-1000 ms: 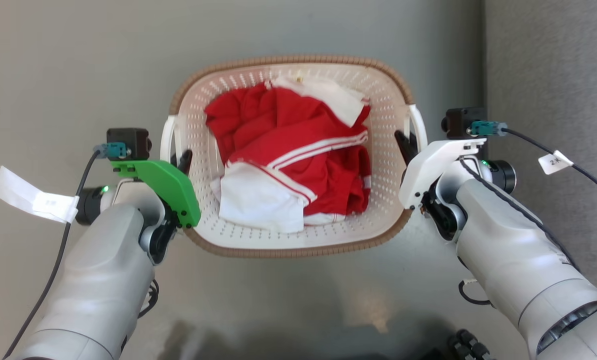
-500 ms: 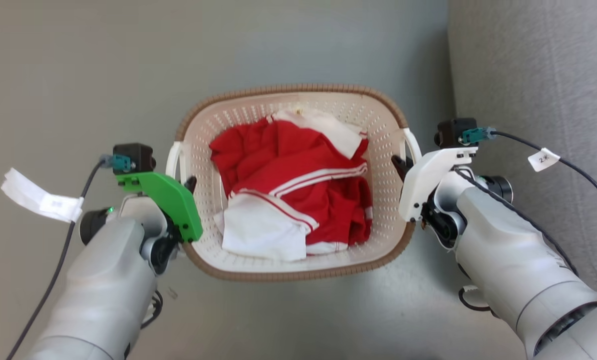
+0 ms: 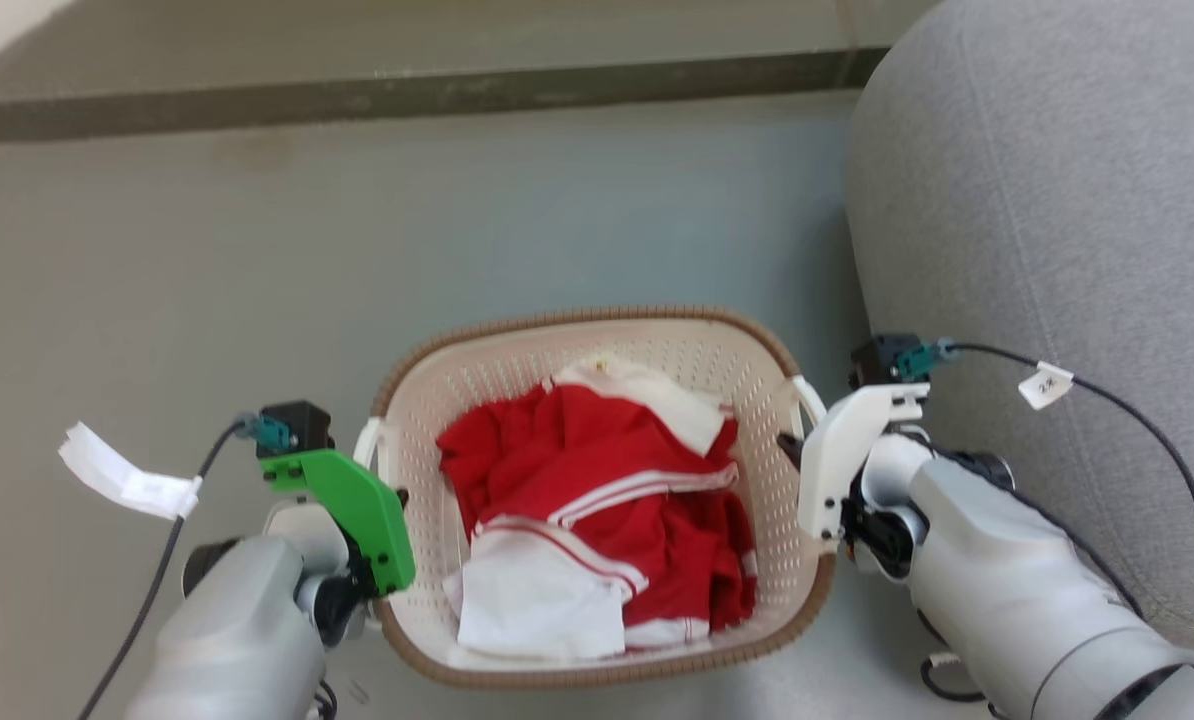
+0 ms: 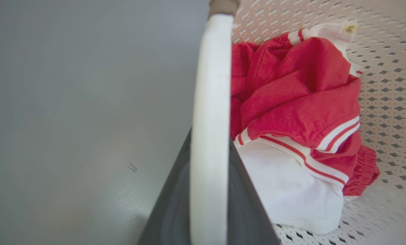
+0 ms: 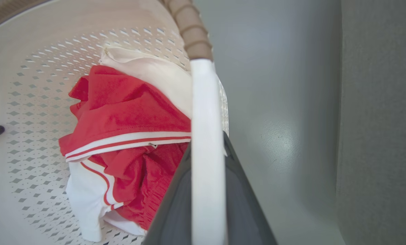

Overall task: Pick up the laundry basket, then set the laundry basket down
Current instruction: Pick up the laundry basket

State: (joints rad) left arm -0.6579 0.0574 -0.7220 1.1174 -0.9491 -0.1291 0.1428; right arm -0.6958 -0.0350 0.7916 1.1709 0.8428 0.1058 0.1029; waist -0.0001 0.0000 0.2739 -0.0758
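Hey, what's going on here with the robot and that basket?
The robot grips the laundry basket by its two white side handles: left pincer on one, right pincer on the other. Red and white clothes lie inside. Whether it is off the floor is unclear.

Clothes lie in the laundry basket, with a sofa just to its right.

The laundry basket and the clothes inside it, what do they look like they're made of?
The laundry basket: likely moulded plastic, cream, smooth, slightly glossy, with rows of holes. Its brown rim: ribbed to mimic weave, probably plastic too. The clothes: soft fabric, matte red and white, crumpled into folds.
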